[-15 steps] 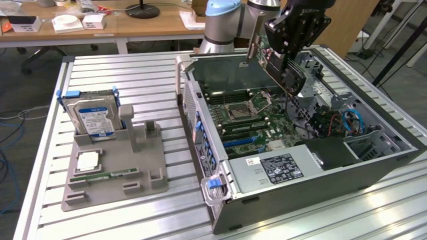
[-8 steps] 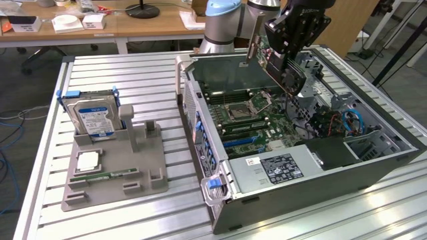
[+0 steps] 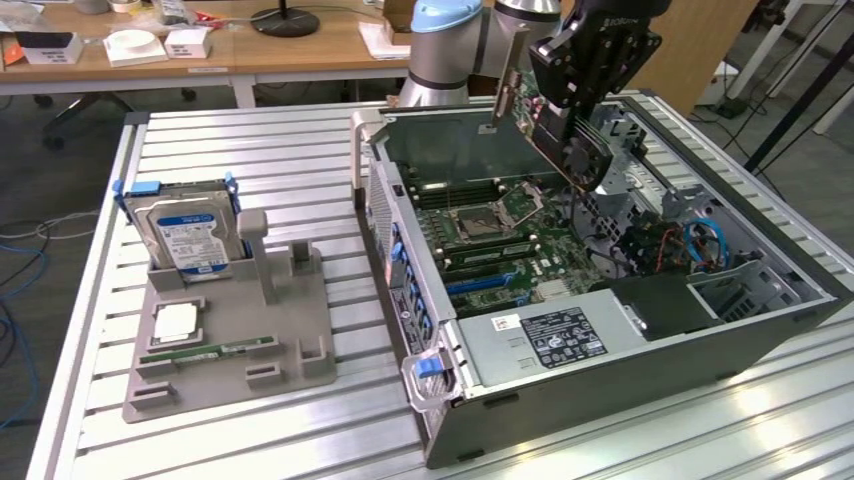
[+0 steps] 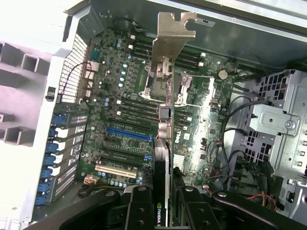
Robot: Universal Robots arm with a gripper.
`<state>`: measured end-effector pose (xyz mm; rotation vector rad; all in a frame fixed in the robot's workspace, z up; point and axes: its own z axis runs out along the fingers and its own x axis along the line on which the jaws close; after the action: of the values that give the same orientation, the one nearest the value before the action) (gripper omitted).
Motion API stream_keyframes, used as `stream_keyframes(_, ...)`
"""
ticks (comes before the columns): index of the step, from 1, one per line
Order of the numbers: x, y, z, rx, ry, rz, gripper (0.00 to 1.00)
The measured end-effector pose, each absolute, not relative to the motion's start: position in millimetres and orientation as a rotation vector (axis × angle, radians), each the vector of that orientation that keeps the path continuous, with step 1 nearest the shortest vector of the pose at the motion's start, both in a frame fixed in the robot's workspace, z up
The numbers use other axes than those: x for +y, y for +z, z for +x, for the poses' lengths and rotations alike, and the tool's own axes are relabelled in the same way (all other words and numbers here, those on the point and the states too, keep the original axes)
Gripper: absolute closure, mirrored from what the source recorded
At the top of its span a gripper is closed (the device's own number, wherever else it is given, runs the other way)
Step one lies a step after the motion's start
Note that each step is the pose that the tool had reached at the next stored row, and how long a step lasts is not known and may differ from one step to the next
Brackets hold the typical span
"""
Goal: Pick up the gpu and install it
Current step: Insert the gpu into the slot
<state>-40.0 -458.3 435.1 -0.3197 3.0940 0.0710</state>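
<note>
Grey plastic tray (image 3: 227, 330) sits lower left in the exterior view, with a memory stick (image 3: 207, 350) lying flat on it and the hard drive (image 3: 187, 235) upright behind. At centre frame, the open computer case (image 3: 641, 400) shows its motherboard (image 3: 494, 240). Above that, right of upper centre, the gripper (image 3: 587, 120) is clamped on the gpu (image 3: 571, 150), which is tilted with its silver bracket (image 3: 505, 90) toward frame left. On the wrist camera, black fingers (image 4: 139, 211) pinch the card edge-on over the board. Desks (image 3: 267, 50) line the back.
</note>
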Motion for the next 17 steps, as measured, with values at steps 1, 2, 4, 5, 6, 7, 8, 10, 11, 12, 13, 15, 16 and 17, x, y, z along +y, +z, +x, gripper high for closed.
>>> stream_keyframes(1,-458.3,435.1,-40.0,3.094,0.071,-0.321,0.74)
stream_keyframes(2,-458.3,435.1,-40.0,3.094,0.071,-0.322,0.74)
stream_keyframes(4,-458.3,435.1,-40.0,3.094,0.071,-0.324,0.74)
stream_keyframes(5,-458.3,435.1,-40.0,3.093,0.071,-0.325,0.74)
stream_keyframes(6,-458.3,435.1,-40.0,3.093,0.071,-0.326,0.74)
stream_keyframes(7,-458.3,435.1,-40.0,3.093,0.071,-0.327,0.74)
stream_keyframes(8,-458.3,435.1,-40.0,3.093,0.071,-0.328,0.74)
stream_keyframes(10,-458.3,435.1,-40.0,3.093,0.071,-0.33,0.74)
stream_keyframes(11,-458.3,435.1,-40.0,3.093,0.071,-0.331,0.74)
stream_keyframes(12,-458.3,435.1,-40.0,3.093,0.071,-0.333,0.74)
stream_keyframes(13,-458.3,435.1,-40.0,3.093,0.071,-0.334,0.74)
stream_keyframes(15,-458.3,435.2,-40.0,3.092,0.071,-0.336,0.74)
stream_keyframes(16,-458.3,435.1,-40.0,3.092,0.071,-0.338,0.74)
stream_keyframes(17,-458.3,435.1,-40.0,3.092,0.071,-0.339,0.74)
